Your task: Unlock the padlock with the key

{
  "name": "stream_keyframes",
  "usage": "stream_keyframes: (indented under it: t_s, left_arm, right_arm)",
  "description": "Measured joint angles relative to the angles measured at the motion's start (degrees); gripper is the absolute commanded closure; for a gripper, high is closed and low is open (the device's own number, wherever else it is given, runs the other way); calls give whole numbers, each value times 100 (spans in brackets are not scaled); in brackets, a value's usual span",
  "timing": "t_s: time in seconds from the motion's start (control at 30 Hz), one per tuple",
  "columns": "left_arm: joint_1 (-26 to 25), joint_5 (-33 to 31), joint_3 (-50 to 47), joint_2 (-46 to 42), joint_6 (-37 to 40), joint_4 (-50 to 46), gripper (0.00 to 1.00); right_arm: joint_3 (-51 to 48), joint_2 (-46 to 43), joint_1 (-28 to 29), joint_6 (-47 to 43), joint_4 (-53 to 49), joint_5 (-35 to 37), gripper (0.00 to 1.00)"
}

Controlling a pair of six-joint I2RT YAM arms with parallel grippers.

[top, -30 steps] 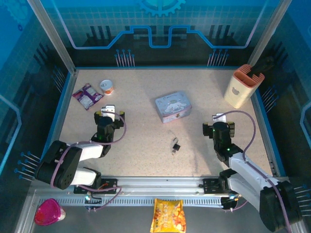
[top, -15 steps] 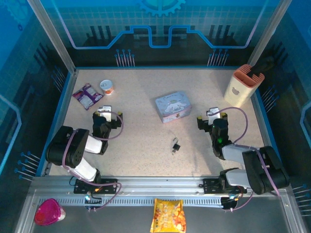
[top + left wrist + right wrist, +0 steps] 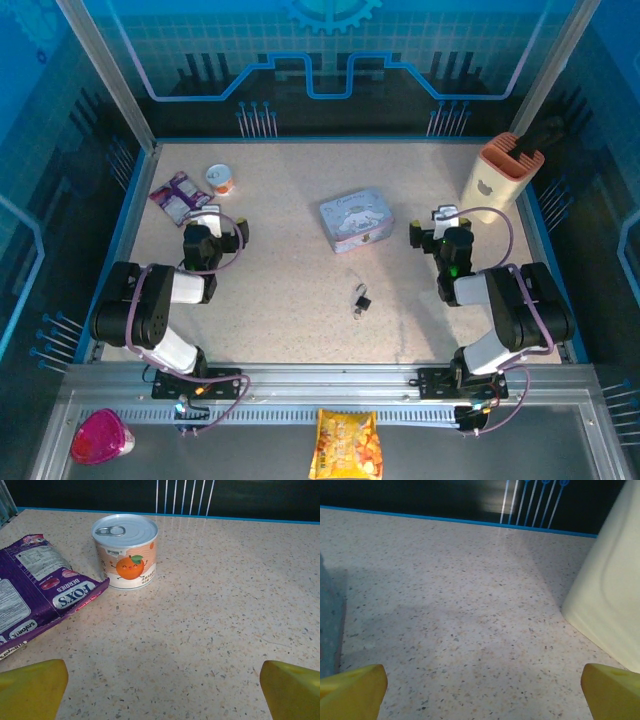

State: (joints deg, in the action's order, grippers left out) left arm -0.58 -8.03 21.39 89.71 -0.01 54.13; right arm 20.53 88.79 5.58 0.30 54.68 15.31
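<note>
Speckled beige stone-look laminate covers the surface (image 3: 290, 270), and the padlock (image 3: 363, 300) lies on it near the middle, a little toward the near edge. It is small and dark, with its thin shackle pointing toward the far side. The key (image 3: 355, 312) lies at the padlock's near-left corner, a slim dark stick. At this size I cannot tell whether the two touch or whether the key sits in the lock. Both lie well apart from either arm.

The left pincer (image 3: 208, 215) rests low over the left part of the surface with its jaws spread wide and nothing between them. In the left wrist view its yellow fingertips (image 3: 31, 686) sit at the two bottom corners, with bare surface between. Ahead of it stands an upright tin can (image 3: 126, 550) with an orange printed on its label and a ring-pull lid. A purple sweet packet (image 3: 35, 587) lies flat just left of the can, its corner close to the can's base.

The right pincer (image 3: 445, 220) is low over the right part of the surface, also spread wide and empty. Its yellow fingertips (image 3: 352, 685) frame bare surface in the right wrist view. A cream holder (image 3: 610, 600) stands ahead of it to the right.

A pale blue-grey tin box (image 3: 357, 222) sits beyond the padlock, between the two arms.
</note>
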Motion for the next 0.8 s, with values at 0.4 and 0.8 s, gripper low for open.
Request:
stream_keyframes:
  t_s: [0.4, 0.8]
  left_arm:
    - [0, 2, 2, 0, -7, -9, 1]
    - [0, 2, 2, 0, -7, -9, 1]
  right_arm:
    - [0, 0, 0, 79, -66, 7, 0]
    - [0, 0, -2, 103, -118, 2, 0]
